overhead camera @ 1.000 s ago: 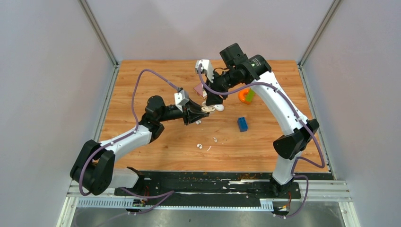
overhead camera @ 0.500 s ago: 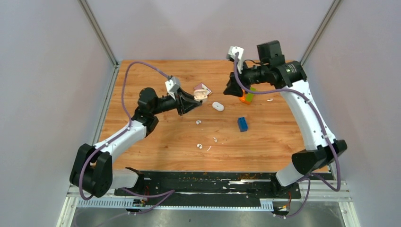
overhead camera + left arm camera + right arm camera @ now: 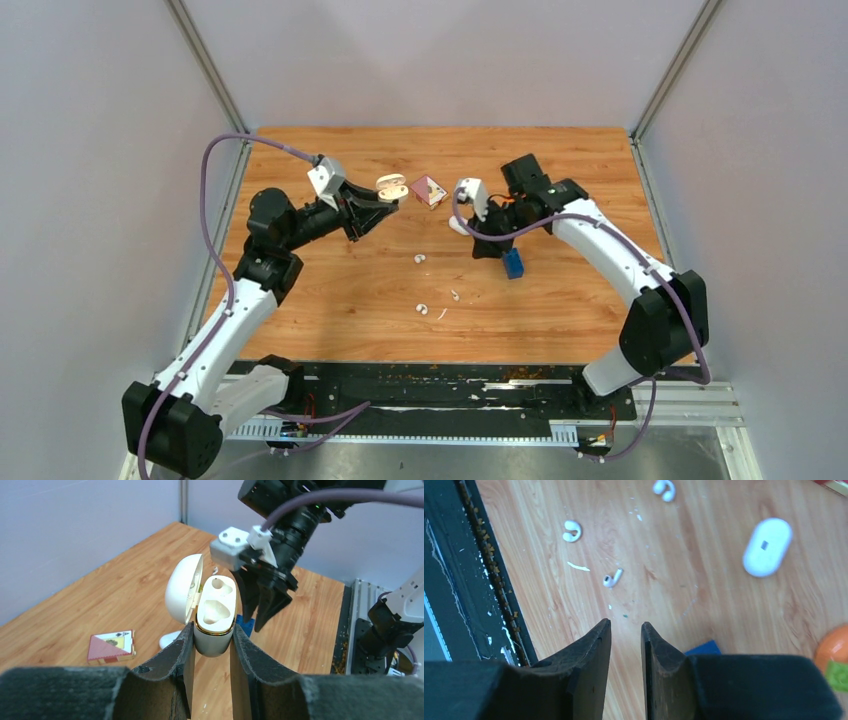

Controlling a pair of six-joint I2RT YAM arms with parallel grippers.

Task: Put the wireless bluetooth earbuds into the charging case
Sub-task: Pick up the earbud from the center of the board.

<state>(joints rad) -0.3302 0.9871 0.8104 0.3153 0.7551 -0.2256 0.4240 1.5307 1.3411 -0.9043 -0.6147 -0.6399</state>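
Observation:
My left gripper (image 3: 385,192) is shut on the cream-white charging case (image 3: 391,186) and holds it above the table at the back left. In the left wrist view the case (image 3: 215,611) stands between my fingers with its lid (image 3: 182,587) open and both sockets empty. Two curved white earbuds lie on the wood: one (image 3: 420,258) mid-table, one (image 3: 422,308) nearer the front. The right wrist view shows both earbuds, the farther (image 3: 665,489) and the nearer (image 3: 572,530). My right gripper (image 3: 487,248) hangs low, open and empty (image 3: 625,625).
A small white stemmed piece (image 3: 612,578) and a thin sliver (image 3: 578,566) lie to the right of the nearer earbud. A white oval pebble (image 3: 767,546), a blue block (image 3: 513,263) beside my right gripper, a card box (image 3: 428,190) and an orange-green toy (image 3: 834,652) are nearby.
My left arm has pulled back to the left, carrying the open case. My right arm has swung from the back right down to the table's middle, beside the blue block.

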